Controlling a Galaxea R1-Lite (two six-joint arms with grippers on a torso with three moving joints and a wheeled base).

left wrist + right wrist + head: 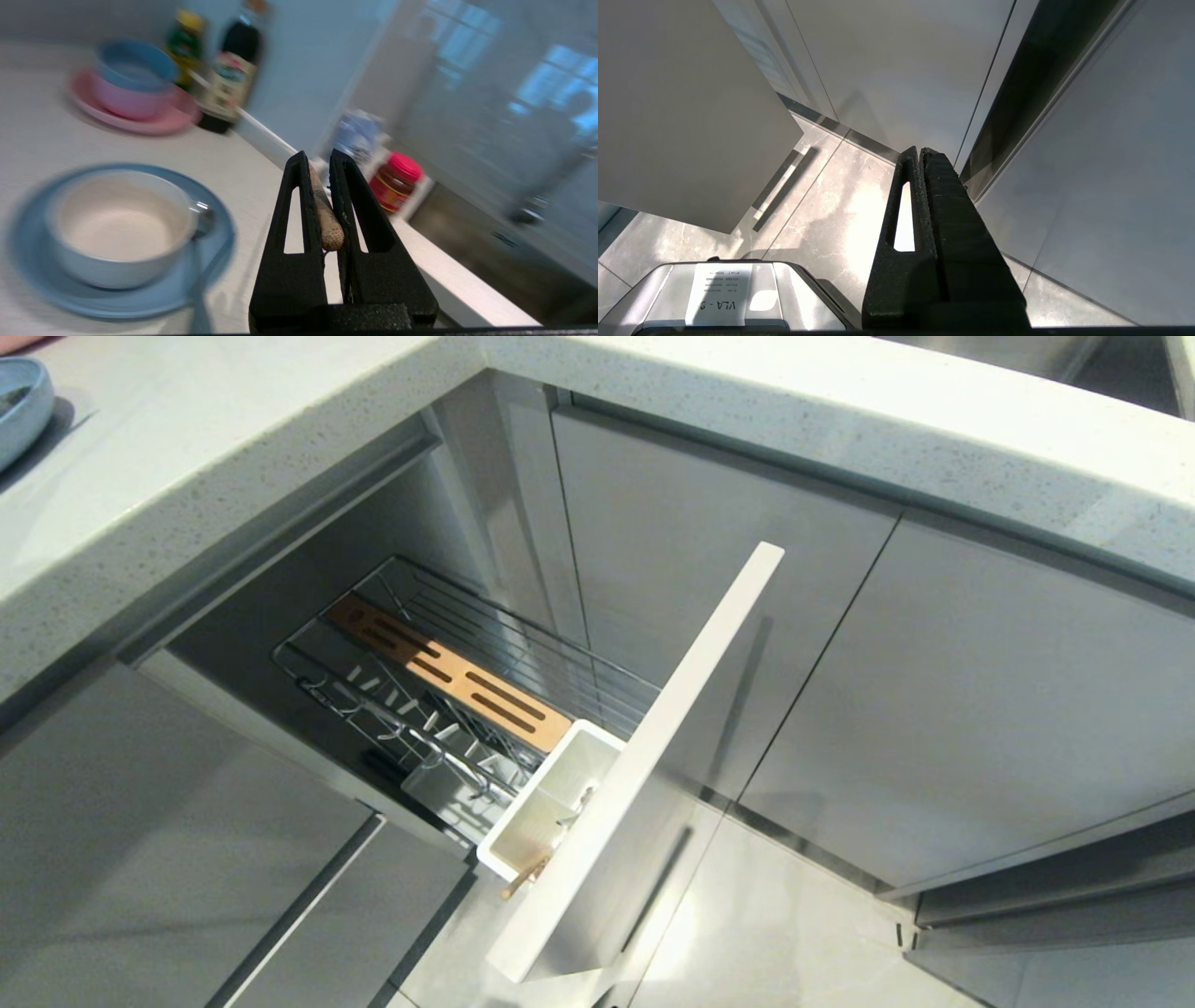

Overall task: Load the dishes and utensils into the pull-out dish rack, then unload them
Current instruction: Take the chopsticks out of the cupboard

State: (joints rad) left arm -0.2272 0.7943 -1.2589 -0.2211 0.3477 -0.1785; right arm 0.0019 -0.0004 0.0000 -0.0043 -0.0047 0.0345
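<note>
My left gripper is shut on one light-wood chopstick and hovers over the counter. Close by stands the white bowl on the light-blue plate, with a silver utensil leaning against the bowl. In the head view the pull-out dish rack stands open below the counter, its prongs bare. Its white cup holds another chopstick and a silver piece. Only the plate's edge shows there. My right gripper is shut, empty, and points at the floor.
A pink plate with stacked blue and pink bowls, dark bottles and a red-lidded jar stand along the counter's back. The rack's tall pale front panel juts out over the floor between grey cabinet doors.
</note>
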